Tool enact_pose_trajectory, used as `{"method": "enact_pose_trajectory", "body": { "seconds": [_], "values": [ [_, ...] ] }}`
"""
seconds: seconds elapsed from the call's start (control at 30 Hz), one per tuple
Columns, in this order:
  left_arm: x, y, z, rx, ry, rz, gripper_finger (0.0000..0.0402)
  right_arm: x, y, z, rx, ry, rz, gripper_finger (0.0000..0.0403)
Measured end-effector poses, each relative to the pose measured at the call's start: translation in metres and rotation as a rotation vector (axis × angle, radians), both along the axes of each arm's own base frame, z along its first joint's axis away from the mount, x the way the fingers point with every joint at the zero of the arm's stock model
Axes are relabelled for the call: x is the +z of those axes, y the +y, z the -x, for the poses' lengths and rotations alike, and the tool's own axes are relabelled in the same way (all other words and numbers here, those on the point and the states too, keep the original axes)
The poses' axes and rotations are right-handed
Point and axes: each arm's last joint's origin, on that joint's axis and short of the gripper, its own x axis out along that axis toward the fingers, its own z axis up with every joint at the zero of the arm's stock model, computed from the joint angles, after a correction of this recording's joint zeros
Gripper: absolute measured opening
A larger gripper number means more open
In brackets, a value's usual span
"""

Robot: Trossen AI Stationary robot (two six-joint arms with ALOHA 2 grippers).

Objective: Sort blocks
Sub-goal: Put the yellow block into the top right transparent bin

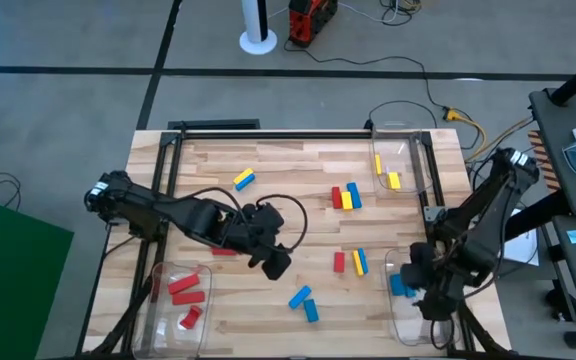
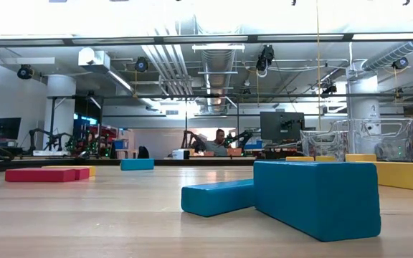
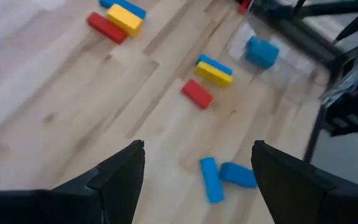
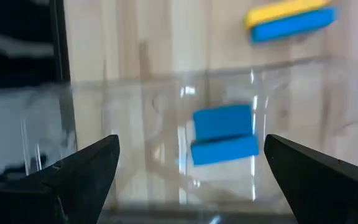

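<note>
Red, yellow and blue blocks lie scattered flat on the wooden table. Two blue blocks (image 1: 305, 303) lie near the front edge, large in the low view (image 2: 314, 197). A red block (image 1: 339, 262) and a yellow-and-blue pair (image 1: 359, 262) lie beyond them. My left gripper (image 1: 273, 262) hangs open above the table's middle, and its wrist view shows the two blue blocks (image 3: 222, 177) ahead of the fingers (image 3: 129, 168). My right gripper (image 4: 191, 142) is open over the near right clear bin (image 1: 408, 310), where two blue blocks (image 4: 224, 134) lie.
A clear bin at the near left (image 1: 168, 275) holds three red blocks. A bin at the far right (image 1: 408, 140) holds yellow ones. More blocks lie at the far middle (image 1: 345, 197) and far left (image 1: 244, 179). A red block (image 1: 223, 250) lies under my left arm.
</note>
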Motion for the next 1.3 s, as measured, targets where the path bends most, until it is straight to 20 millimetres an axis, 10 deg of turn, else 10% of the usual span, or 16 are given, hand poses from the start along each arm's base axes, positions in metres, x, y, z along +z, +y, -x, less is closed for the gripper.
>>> {"method": "enact_pose_trajectory", "body": {
  "seconds": [0.33,0.67,1.3],
  "values": [
    [0.018,0.024,0.021,-0.219,0.239,-0.124,0.0269,0.030,-0.036,-0.036,-0.119,-0.126,0.024,0.0391],
    [-0.023,0.056,0.028,-0.484,0.454,-0.150,0.0260,0.050,-0.066,-0.062,-0.163,-0.212,0.060,0.0391],
    [-0.120,0.122,0.124,-0.602,0.470,-0.124,0.0250,0.067,-0.148,-0.104,-0.633,-0.407,0.016,0.0391]
  ]
}}
